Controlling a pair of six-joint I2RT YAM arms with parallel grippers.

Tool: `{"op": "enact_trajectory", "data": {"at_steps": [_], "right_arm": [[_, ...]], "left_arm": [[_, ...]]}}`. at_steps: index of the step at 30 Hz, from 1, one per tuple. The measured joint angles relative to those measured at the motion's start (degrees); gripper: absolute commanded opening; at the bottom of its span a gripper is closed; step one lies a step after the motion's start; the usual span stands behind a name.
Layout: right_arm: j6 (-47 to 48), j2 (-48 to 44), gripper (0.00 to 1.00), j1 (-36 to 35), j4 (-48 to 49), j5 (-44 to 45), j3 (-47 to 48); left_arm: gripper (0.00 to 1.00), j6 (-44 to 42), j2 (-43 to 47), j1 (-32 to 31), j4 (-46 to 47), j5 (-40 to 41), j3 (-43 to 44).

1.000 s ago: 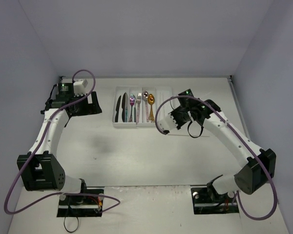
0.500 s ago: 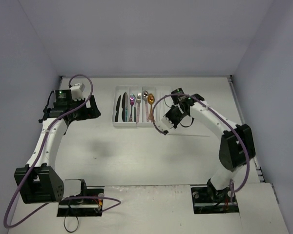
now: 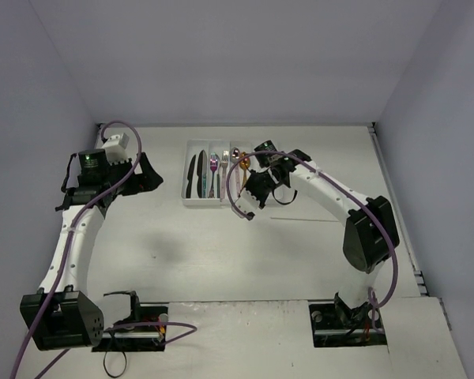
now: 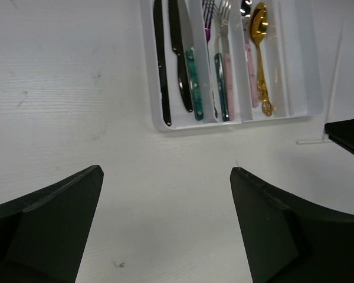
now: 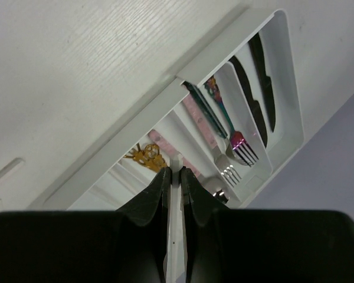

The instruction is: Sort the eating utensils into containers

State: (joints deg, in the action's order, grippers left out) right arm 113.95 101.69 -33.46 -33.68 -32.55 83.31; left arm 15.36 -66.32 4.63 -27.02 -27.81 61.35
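White table (image 3: 221,253), right pincer (image 5: 172,172) — pinching chopstick (image 5: 176,247)

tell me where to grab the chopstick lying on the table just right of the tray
Grip the chopstick near the middle of its shaft, coming straight down with the jaws closing across its width. It lies flat on the table, running left to right, clear of the tray, so both long sides look free. Being so thin, it likely needs the tips right at the surface.
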Motion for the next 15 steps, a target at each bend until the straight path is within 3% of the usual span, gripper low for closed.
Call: {"op": "enact_trajectory", "data": {"at_steps": [4,8,15], "right_arm": [[0.13,-1.58,0.00,0.01,0.01,-4.29,0.00],[0.15,-5.69,0.00,0.29,0.16,-10.26,-0.90],[0.17,-9.41,0.00,2.02,0.16,-13.82,-1.86]], "left_arm": [[0.87,4.23,0.09,-0.01,7.43,-5.75,-4.07],[0.87,10.58,1.19,-0.28,20.64,-8.54,-11.41],[0.87,14.96,-3.08,-0.82,29.35,-11.26,-10.59]]}}
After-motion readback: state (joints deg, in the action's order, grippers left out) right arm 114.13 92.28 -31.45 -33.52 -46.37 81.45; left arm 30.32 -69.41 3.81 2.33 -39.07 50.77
